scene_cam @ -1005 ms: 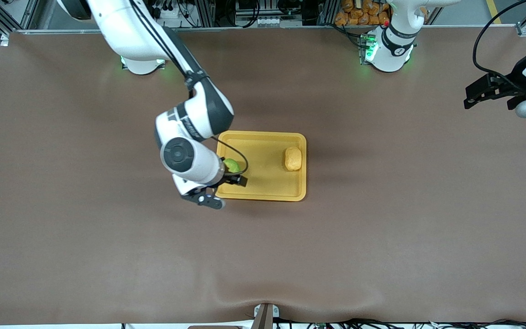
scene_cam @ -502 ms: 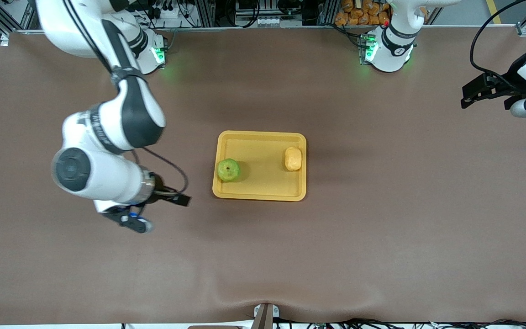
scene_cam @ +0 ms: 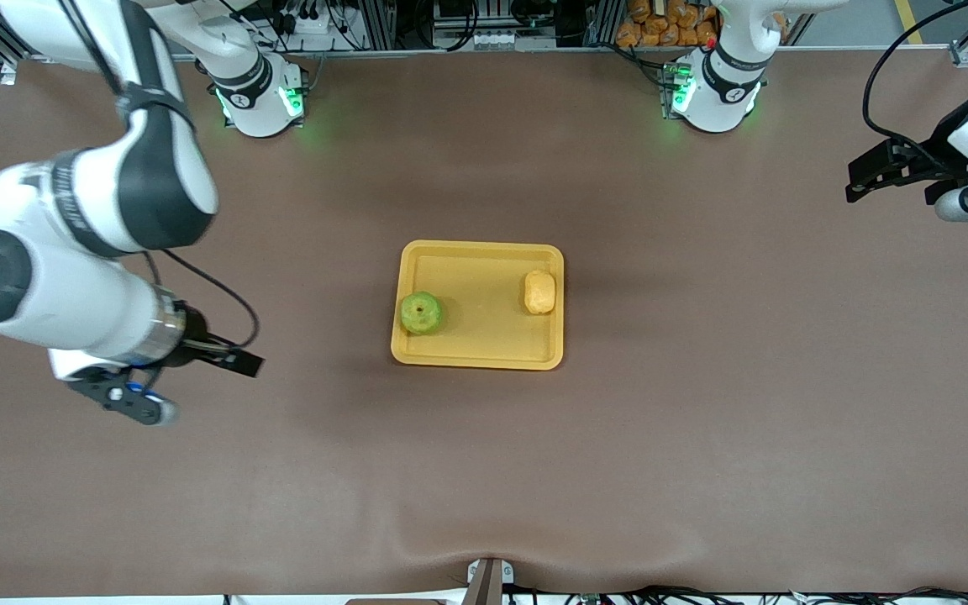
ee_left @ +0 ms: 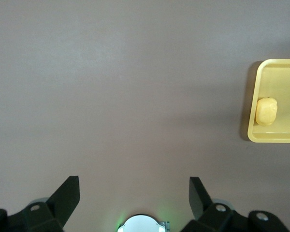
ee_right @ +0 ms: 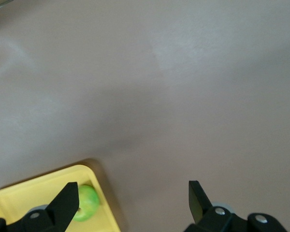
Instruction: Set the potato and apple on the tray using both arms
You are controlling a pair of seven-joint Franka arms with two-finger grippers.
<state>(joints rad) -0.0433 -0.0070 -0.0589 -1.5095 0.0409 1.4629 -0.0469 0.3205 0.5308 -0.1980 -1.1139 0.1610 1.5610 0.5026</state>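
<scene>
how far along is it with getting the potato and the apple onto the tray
It looks finished. The apple and the potato both lie on the tray, at opposite ends. Nothing is in hand: the right end effector is open and empty over bare table toward the right arm's end, and the left end effector is open and empty over the left arm's end. Nothing appears left to place.

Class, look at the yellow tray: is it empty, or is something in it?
Not empty. The tray holds the apple near the right arm's end and the potato by the rim toward the left arm's end, apart from each other.
</scene>
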